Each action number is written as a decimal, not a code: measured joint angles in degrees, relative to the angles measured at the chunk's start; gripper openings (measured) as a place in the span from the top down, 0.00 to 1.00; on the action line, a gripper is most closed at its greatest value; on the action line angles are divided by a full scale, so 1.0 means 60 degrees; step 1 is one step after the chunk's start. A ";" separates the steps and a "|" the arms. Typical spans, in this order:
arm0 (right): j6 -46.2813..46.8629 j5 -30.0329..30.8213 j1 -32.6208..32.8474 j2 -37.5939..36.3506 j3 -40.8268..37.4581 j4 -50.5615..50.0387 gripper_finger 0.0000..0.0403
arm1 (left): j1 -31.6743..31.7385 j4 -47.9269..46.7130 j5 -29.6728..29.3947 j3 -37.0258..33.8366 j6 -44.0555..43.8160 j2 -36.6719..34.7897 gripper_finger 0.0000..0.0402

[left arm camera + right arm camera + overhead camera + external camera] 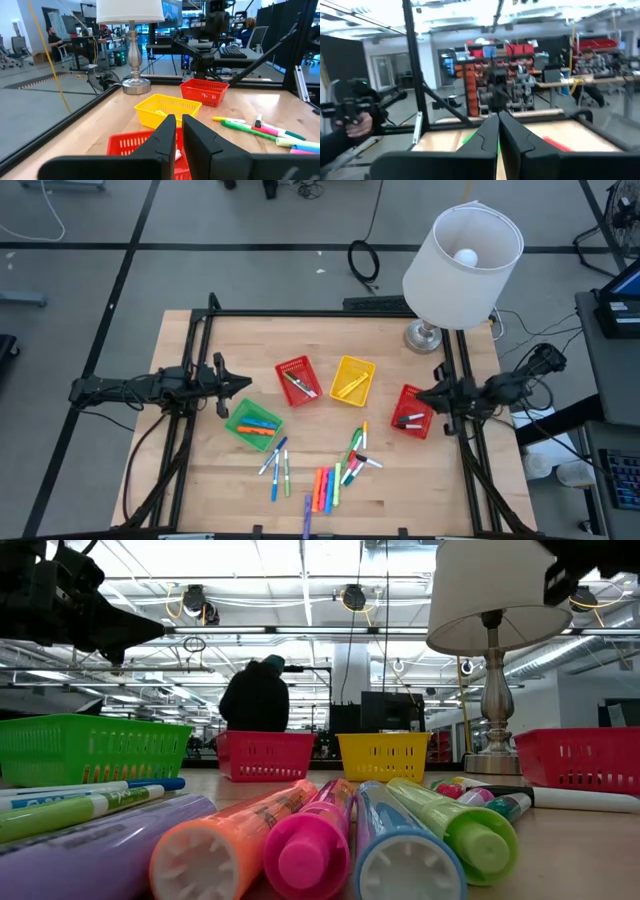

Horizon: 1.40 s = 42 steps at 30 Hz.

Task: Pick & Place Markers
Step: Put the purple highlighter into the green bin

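Only the left arm looks parked at the side: left gripper [222, 385] and right gripper [428, 398] have fingers closed on nothing. Thin colourful felt-tip markers [325, 480] mostly lie loose on the wooden surface [200, 480], awaiting sorting probably.

No text, label, brand, number or sign can be read in any view. The faint print along the thin white felt-tip marker [60, 802] lying on the wooden table [590, 850] is too blurred to read.

Two slim matte-black jointed arms, each claw [179, 131] ending in flat wedge-shaped fingers.
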 joint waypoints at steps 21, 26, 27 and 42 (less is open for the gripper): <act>-0.0693 -0.0765 -0.0497 0.0680 -0.2181 0.2759 1.00 | 0.0000 0.0416 -0.0231 0.0000 0.0011 0.0000 0.91; -0.0699 -0.0761 -0.0497 0.1023 -0.2193 0.3029 1.00 | 0.0000 0.0420 -0.0231 0.0000 -0.0004 -0.0002 0.91; -0.0704 -0.0761 -0.0497 0.1081 -0.2196 0.3093 1.00 | 0.0000 0.0420 -0.0231 0.0000 -0.0004 -0.0002 0.91; -0.0975 -0.0721 -0.0497 0.1673 -0.2210 0.3692 1.00 | 0.0000 0.0420 -0.0231 0.0000 0.0031 -0.0002 0.91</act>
